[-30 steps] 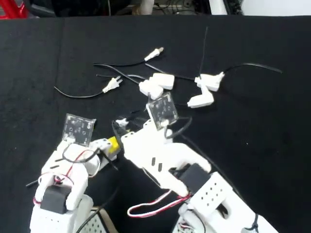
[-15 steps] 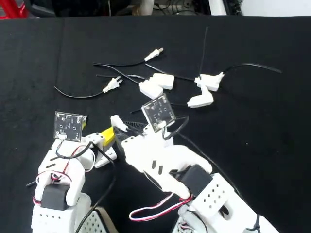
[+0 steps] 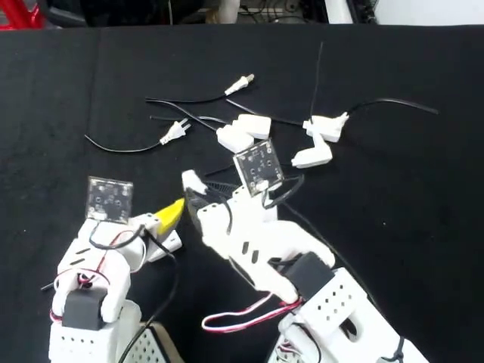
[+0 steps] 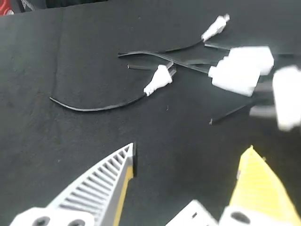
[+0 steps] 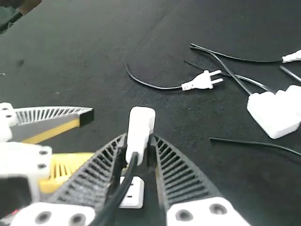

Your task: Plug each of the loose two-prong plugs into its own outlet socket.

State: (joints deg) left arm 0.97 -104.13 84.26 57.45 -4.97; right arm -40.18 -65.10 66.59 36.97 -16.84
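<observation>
My right gripper [image 5: 138,139] is shut on a white two-prong plug [image 5: 140,123] whose black cord runs back between the fingers; from above that plug [image 3: 192,181] sits at the tip of the right gripper [image 3: 195,189], mid-table. My left gripper [image 4: 190,150] is open with nothing between its grey and yellow fingers. It sits just left of the right one, as the left gripper [image 3: 172,223] in the high view. A loose plug [image 3: 174,134] lies farther back, another plug [image 3: 240,82] beyond it. White outlet sockets [image 3: 243,130] lie in a pair near the centre.
Two more white sockets [image 3: 321,140] lie to the right with thin black cords trailing over the black cloth. A small white socket block [image 5: 130,192] lies under the right gripper's fingers. The table's left, right and far parts are bare cloth.
The left gripper has turned toward the left and its fingers have stayed open. The right gripper has carried its plug slightly farther from the arms' bases.
</observation>
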